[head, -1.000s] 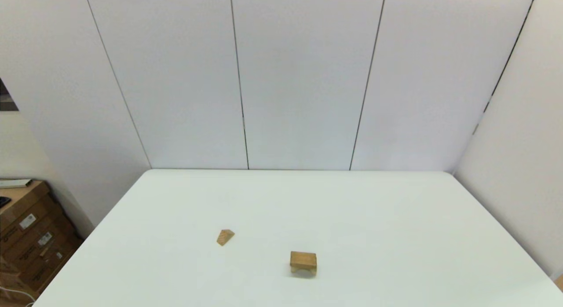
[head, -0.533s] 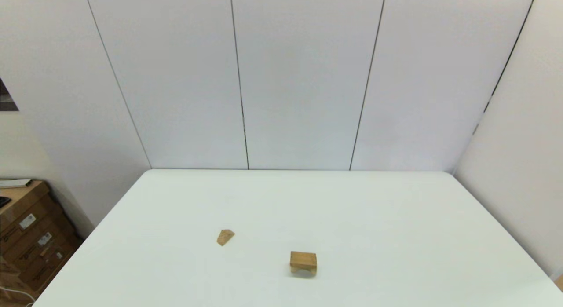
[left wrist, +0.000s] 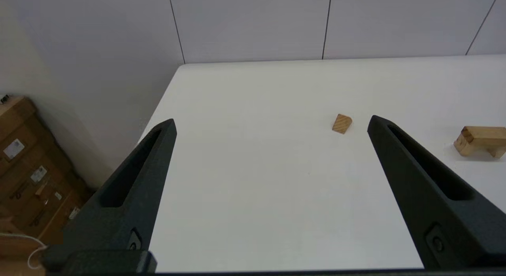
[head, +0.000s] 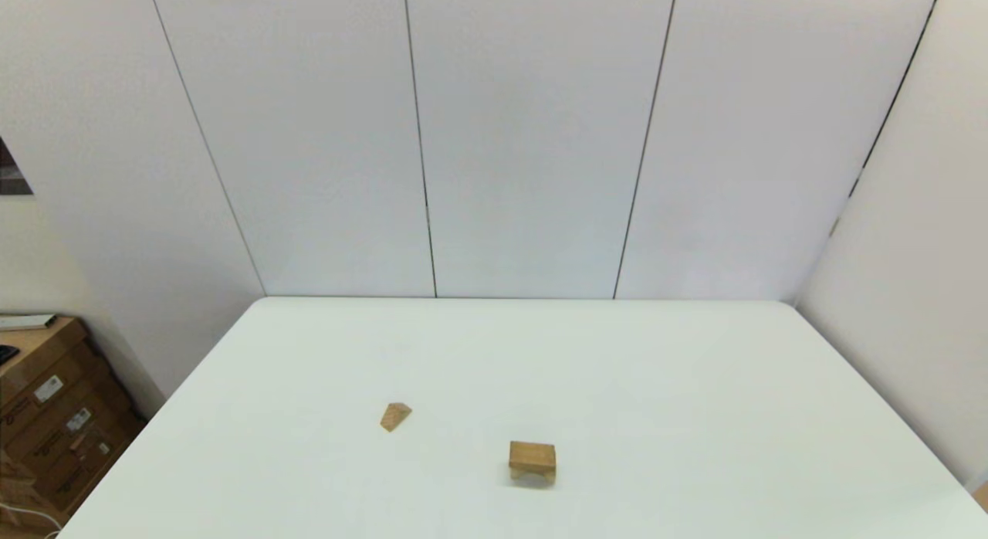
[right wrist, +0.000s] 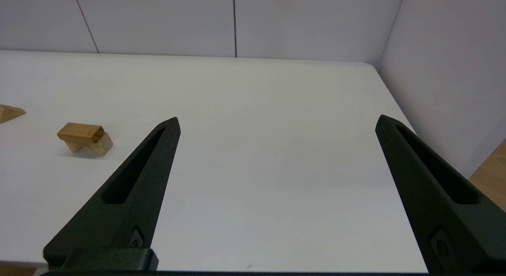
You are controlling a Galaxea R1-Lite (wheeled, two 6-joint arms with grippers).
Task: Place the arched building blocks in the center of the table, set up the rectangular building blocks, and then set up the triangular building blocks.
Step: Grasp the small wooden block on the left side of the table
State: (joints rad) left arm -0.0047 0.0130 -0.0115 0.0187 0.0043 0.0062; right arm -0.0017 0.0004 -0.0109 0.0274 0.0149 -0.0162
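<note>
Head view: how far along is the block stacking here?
Done: the flat rectangular wood slab lies on the light-wood arch block on the white table. In hand: nothing; the left gripper and right gripper are open and empty. Left: the small wooden triangular prism lies apart.

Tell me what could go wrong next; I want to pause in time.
The stack of slab on arched block looks easy to topple, so lowering the triangular block could nudge it over. That block's sloped faces might slip between the fingers. Both open grippers, left and right, sit far back, so either needs a long reach.
</note>
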